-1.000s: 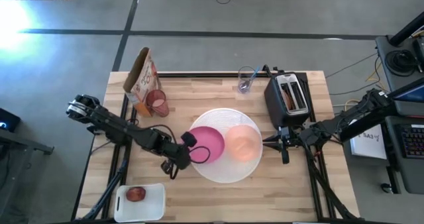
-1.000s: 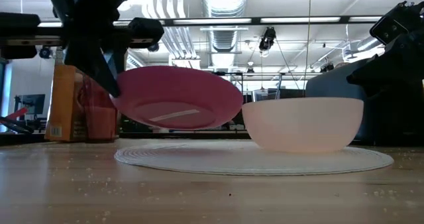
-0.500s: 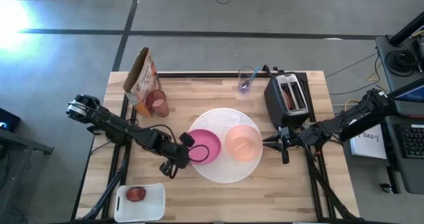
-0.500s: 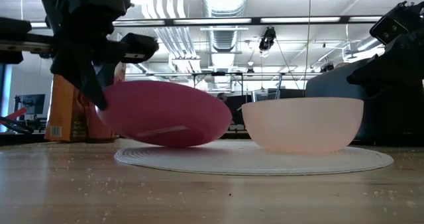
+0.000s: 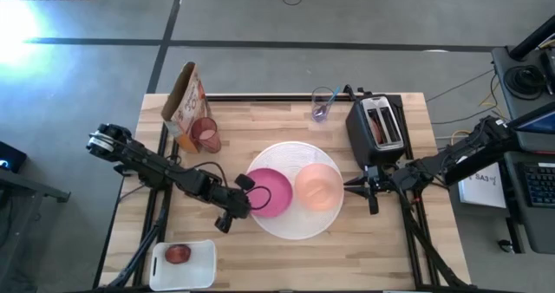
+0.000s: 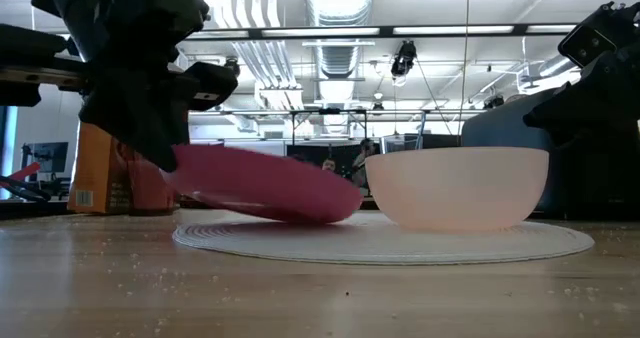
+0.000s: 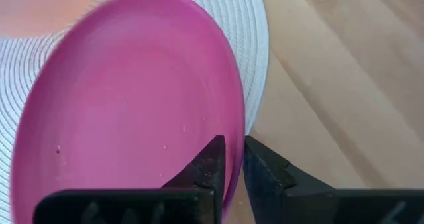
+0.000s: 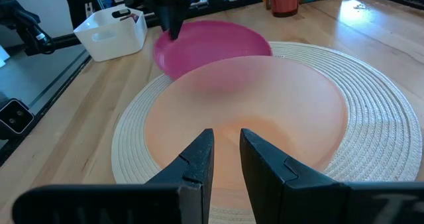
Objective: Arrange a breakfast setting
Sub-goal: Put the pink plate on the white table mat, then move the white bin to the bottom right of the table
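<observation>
Low view: closest to the camera, the large round white placemat (image 6: 380, 240) is seen lying flat on the wooden table (image 6: 300, 298), with the smaller magenta plate (image 6: 262, 183) tilted over its one side, its lower edge down on the white placemat and its raised edge gripped by the left gripper (image 6: 165, 143). In the left wrist view that rim is seen pinched between the two dark fingers (image 7: 211, 164), which are drawn close together around it. Beside the magenta plate, on the same white placemat, the peach translucent bowl (image 6: 457, 186) is seen standing upright. The right gripper (image 5: 371, 189) is held just off the white placemat's edge next to the bowl, its fingers set a narrow gap apart on nothing. Farther back, the pink translucent cup (image 5: 205, 134) is seen beside a brown box (image 5: 185, 98), and a black toaster (image 5: 377, 124) stands at the far right.
</observation>
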Available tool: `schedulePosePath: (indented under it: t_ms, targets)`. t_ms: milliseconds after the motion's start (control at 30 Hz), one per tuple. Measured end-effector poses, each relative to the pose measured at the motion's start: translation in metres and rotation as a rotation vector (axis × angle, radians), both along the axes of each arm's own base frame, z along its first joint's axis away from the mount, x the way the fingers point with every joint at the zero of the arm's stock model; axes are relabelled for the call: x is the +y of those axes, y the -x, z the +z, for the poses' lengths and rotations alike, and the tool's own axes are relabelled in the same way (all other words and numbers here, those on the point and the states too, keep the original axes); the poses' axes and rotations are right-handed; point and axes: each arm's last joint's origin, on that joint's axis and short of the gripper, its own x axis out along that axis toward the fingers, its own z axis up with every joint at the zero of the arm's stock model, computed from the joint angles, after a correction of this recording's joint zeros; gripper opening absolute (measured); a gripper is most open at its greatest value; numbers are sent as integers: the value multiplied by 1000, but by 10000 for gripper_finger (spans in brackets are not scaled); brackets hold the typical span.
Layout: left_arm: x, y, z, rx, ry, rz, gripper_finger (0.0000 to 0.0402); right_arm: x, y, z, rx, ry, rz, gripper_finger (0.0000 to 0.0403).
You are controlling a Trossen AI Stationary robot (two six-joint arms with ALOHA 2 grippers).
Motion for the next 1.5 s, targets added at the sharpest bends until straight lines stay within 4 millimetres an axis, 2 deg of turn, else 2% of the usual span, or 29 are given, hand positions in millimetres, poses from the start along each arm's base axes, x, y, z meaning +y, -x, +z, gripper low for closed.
schedulePosePath:
  t_ms: [467, 767, 1067, 1300, 1500]
  targets:
    - [-1, 0, 0, 27, 150, 208, 114, 0, 0, 0, 0, 0, 0, 63]
    - [-3, 9, 13, 35, 177, 227, 138, 0, 0, 0, 0, 0, 0, 63]
    - [-21, 46, 26, 179, 219, 294, 139, 0, 0, 0, 0, 0, 0, 63]
    - [-37, 79, 49, 261, 272, 386, 139, 0, 0, 0, 0, 0, 0, 63]
    - [-53, 110, 48, 408, 308, 546, 139, 0, 0, 0, 0, 0, 0, 63]
